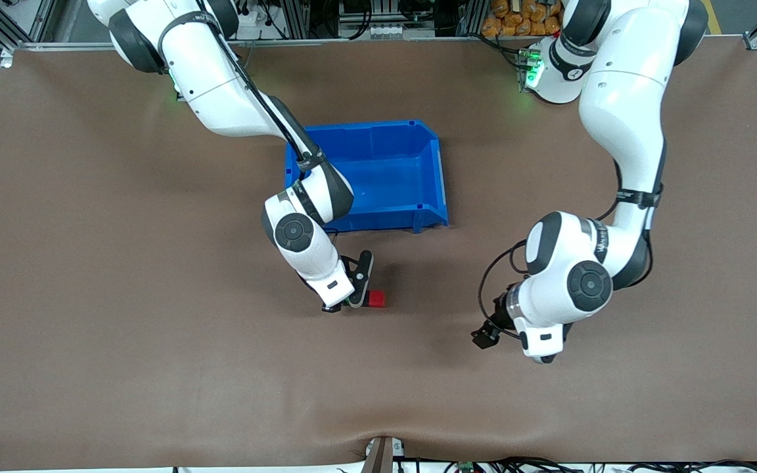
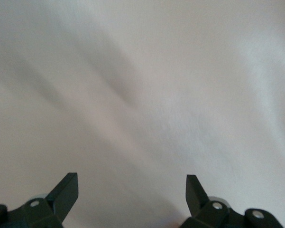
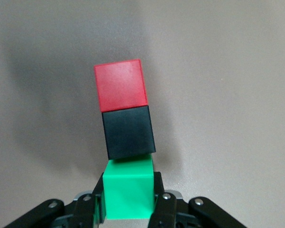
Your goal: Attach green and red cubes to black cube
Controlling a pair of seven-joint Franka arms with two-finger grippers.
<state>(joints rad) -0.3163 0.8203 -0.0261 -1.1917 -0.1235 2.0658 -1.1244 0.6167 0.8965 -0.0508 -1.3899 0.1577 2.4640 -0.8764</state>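
Note:
In the right wrist view the green cube (image 3: 129,192), the black cube (image 3: 129,133) and the red cube (image 3: 121,84) sit joined in one row, black in the middle. My right gripper (image 3: 129,200) is shut on the green cube at one end of the row. In the front view the right gripper (image 1: 351,301) is low at the table, nearer the camera than the blue bin, with the red cube (image 1: 376,299) sticking out beside it; the green and black cubes are mostly hidden there. My left gripper (image 1: 483,336) (image 2: 132,186) is open and empty over bare table toward the left arm's end.
A large blue bin (image 1: 378,126) stands at the table's middle, just farther from the camera than the cubes; the right arm's forearm reaches over its corner. Brown table cover lies all around.

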